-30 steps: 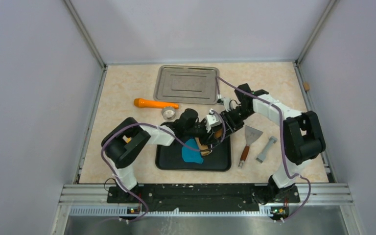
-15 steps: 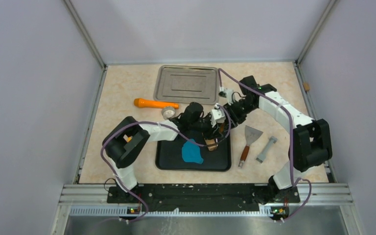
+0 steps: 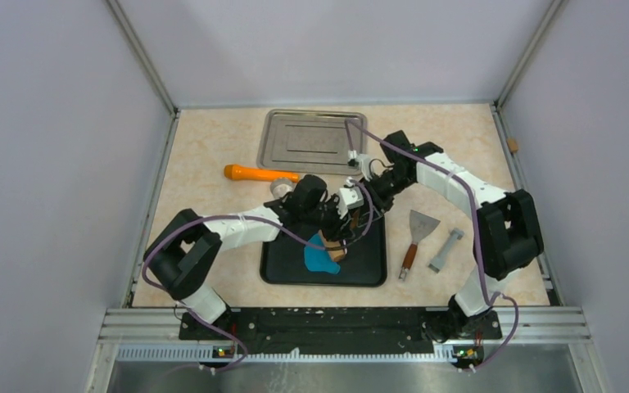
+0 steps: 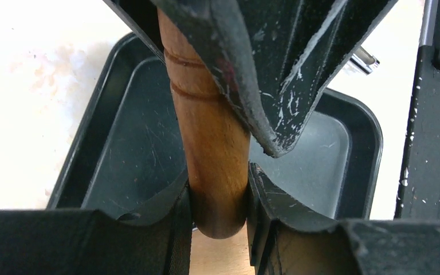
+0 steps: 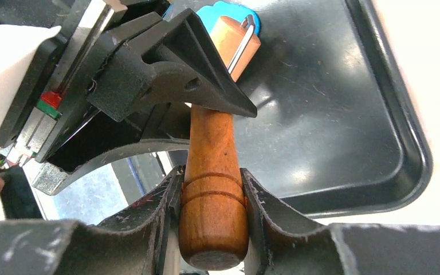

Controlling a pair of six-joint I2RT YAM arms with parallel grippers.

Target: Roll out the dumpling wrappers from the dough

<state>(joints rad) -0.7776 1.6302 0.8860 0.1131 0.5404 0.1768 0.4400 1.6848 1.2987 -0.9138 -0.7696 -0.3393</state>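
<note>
The blue dough (image 3: pixel 318 259) lies as a flattened irregular sheet in the black tray (image 3: pixel 368 272). No round wrapper discs show in any view. A small wooden roller rests with its head (image 3: pixel 337 250) on the dough's right edge. Its handle (image 5: pixel 213 197) runs up and back toward my grippers. My left gripper (image 3: pixel 332 223) is shut on the handle near the head, and the handle fills its jaws in the left wrist view (image 4: pixel 218 192). My right gripper (image 3: pixel 367 196) is shut on the handle's end (image 5: pixel 212 220). The roller head (image 5: pixel 236 35) and dough (image 5: pixel 224 11) show past it.
A steel tray (image 3: pixel 311 141) lies at the back. An orange cylinder (image 3: pixel 260 173) and a round metal cutter (image 3: pixel 280 188) lie left of the grippers. A scraper with a wooden handle (image 3: pixel 414 235) and a grey tool (image 3: pixel 445 250) lie right of the black tray.
The roller head went right, off the dough, and has come back left onto its right edge. Both grippers moved with it, and the left arm's elbow swung left.
</note>
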